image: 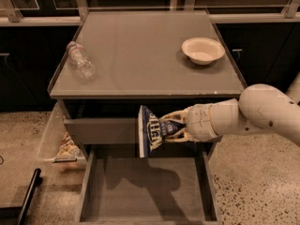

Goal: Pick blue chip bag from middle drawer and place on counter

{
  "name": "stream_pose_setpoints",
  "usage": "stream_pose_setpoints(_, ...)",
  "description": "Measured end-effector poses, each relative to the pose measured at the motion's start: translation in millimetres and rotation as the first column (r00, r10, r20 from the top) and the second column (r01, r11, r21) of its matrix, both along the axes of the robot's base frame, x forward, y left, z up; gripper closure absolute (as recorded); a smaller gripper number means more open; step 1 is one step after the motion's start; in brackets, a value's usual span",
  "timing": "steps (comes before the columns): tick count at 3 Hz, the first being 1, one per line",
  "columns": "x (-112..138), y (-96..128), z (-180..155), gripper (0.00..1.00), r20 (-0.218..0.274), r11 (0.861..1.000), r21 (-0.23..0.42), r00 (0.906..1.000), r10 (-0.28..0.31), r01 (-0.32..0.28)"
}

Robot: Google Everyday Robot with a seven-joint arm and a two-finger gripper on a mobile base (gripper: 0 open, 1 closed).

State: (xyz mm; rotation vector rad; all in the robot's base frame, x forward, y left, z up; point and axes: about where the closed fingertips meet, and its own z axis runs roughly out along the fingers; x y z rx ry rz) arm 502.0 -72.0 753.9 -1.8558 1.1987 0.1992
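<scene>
claw [168, 126] pinching crinkly blue chip bag [149, 133] | above flat grey middle drawer [140, 193]

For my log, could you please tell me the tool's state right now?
The tool is shut on the blue chip bag, above the open middle drawer.

Gripper [169, 128] clamped on blue chip bag [149, 134], bag sideways above open mid drawer [140, 191]; bowl [202, 49] & bottle [80, 60] on tabletop [140, 55].

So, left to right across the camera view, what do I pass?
Plastic bottle on the counter → blue chip bag, gripped by the end effector above the open middle drawer → bowl on the counter.
</scene>
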Motion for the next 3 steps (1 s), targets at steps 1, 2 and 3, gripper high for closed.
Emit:
stream_pose_setpoints(1,7,8,32,1.00,0.055,1.000,-0.005,0.9982,0.026,-0.025)
stream_pose_setpoints(2,15,23,82,1.00,0.127,0.997,-0.027,0.9892,0.073,-0.070)
stream_pose_setpoints(3,17,41,127,1.00,0.174,0.991,-0.042,0.9754,0.135,-0.130)
